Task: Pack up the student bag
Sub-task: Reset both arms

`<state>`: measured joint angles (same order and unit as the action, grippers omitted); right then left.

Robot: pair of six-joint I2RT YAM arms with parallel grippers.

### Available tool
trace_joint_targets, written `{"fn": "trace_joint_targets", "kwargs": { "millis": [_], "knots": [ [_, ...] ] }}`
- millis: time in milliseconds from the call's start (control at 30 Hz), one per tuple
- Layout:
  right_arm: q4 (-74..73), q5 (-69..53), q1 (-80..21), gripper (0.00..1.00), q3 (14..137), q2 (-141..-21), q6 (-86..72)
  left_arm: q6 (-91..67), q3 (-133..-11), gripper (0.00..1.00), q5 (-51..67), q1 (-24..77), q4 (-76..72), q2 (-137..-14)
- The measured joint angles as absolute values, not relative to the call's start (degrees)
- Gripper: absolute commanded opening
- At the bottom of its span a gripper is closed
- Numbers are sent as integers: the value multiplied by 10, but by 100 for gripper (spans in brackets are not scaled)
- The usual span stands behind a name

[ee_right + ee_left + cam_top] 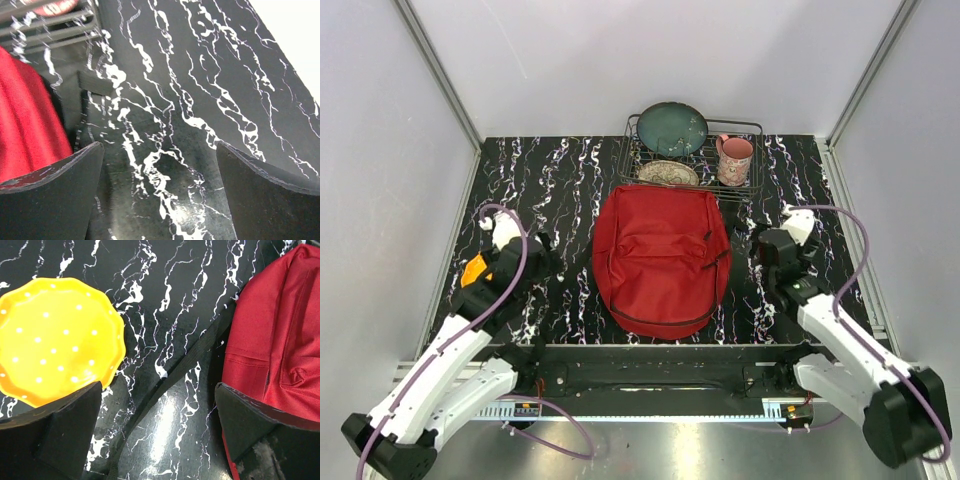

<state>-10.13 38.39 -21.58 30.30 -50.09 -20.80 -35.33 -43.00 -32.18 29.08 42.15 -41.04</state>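
While white walls (pixel 380 130) are closing in the booth on 3 sides, a black, white-veined marble table (pixel 560 190) is spanning the space btw them. At left, a yellow dotted plate (pixel 55 335) is lying just beside the left gripper (pixel 157 395), jaws standing wide, holding nothing. A dark strap (pixel 185 365) is trailing from the student bag (pixel 662 260), lying flat at centre. Behind it, a wire rack (pixel 745 125) w/ dishes is sitting. At right, the right gripper (pixel 160 150) is hovering spread apart, empty, beside the bag.

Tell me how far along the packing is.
Nothing looks done: the student bag lies flat and looks closed. Nothing in hand: left gripper and right gripper are open and empty. Remaining: opening and filling it; the yellow plate lies outside, beside it.
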Motion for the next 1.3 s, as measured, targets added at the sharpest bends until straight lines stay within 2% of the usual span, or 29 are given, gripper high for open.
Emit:
{"fn": "trace_joint_targets", "kwargs": {
  "millis": [200,333,433,600,733,900,1033,1300],
  "knots": [
    [1,406,-216,100,286,-610,-138,-353,-430,99,-342,291,428,-369],
    [190,419,-200,100,225,-655,-87,-354,-430,99,-344,291,433,-369],
    [311,406,-161,100,189,-720,-70,-355,-430,99,-343,291,438,-369],
    [427,360,-97,100,177,-777,-46,-356,-430,99,-343,291,441,-368],
    [552,286,-4,100,166,-820,-57,-356,-430,99,-343,291,440,-368],
    [616,206,34,100,157,-865,-61,-356,-426,99,-343,292,436,-364],
    [580,139,34,99,189,-888,-55,-356,-426,99,-343,292,435,-363],
    [584,125,34,100,202,-889,-59,-359,-426,99,-353,292,439,-359]
  ]
}}
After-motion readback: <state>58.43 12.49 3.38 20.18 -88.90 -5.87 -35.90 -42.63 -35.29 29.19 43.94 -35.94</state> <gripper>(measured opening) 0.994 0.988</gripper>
